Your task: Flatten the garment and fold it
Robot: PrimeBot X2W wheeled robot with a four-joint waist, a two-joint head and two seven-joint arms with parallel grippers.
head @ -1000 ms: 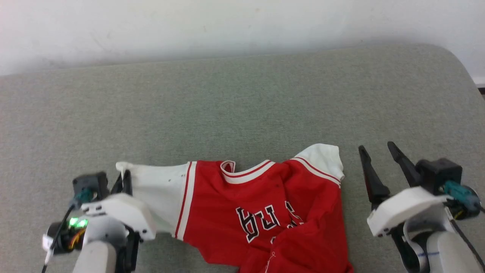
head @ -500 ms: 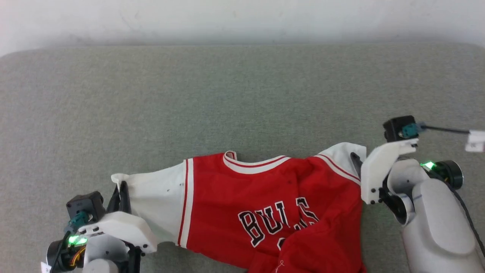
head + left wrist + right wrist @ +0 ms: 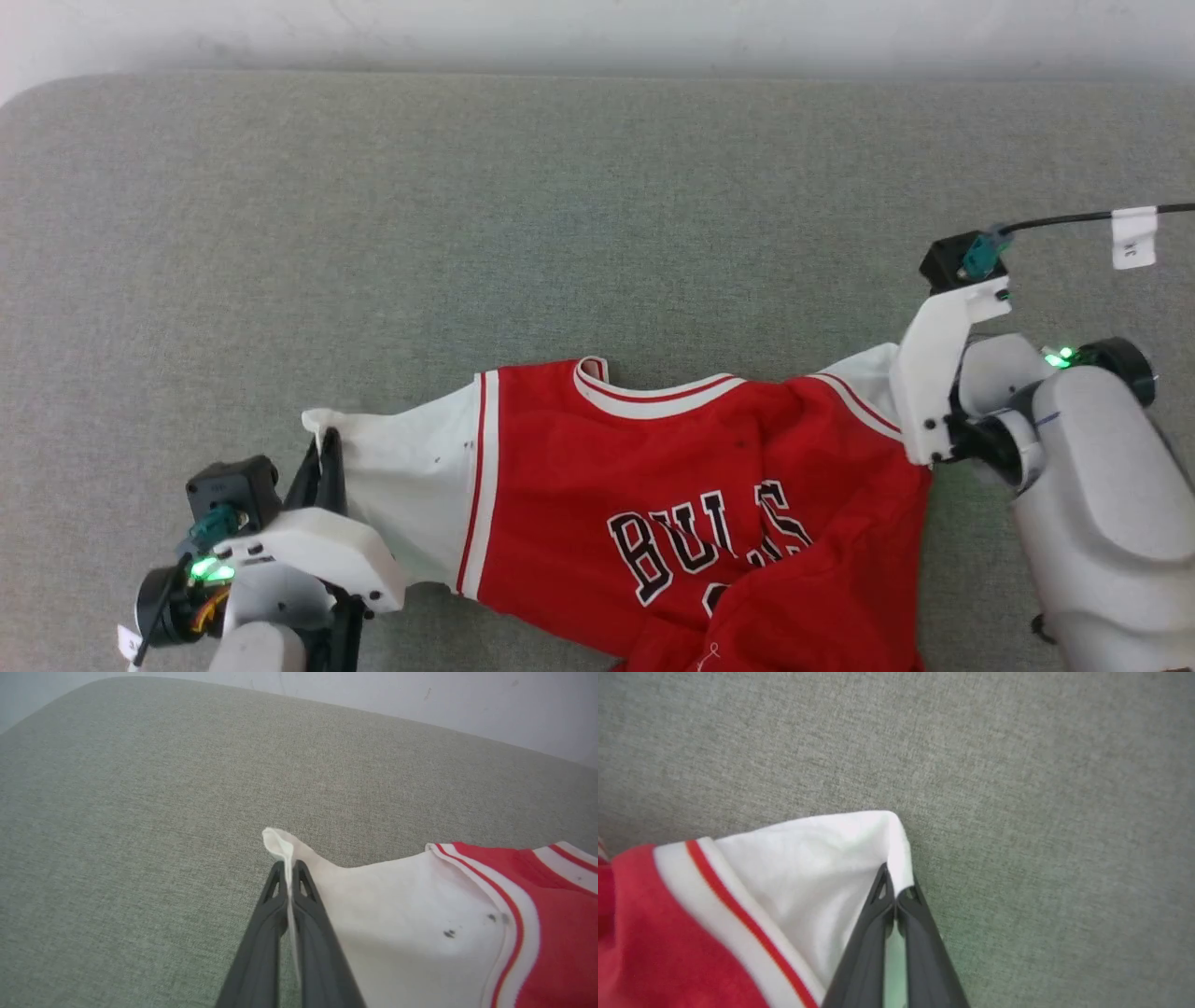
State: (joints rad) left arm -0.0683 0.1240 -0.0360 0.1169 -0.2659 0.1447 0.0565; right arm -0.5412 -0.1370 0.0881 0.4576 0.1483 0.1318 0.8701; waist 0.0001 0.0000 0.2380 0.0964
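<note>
Swung inward since 1 second ago, the right pincer [image 3: 895, 892] clamps 1 white sleeve [image 3: 817, 858] of the garment [image 3: 691, 467], while the left pincer [image 3: 290, 868] stays clamped on the other.

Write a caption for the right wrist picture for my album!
The right pincer pinches the garment by its white sleeve on a grey-green surface.

Red shirt [image 3: 691, 485] with white short sleeves, striped red-and-white trim and black, white-edged lettering [image 3: 709, 546] on the chest. Lies front up in the lower centre of the head view, collar [image 3: 653, 387] toward the top. Sleeves drawn out left and right. Lower right body bunched, overlapping the lettering.
</note>
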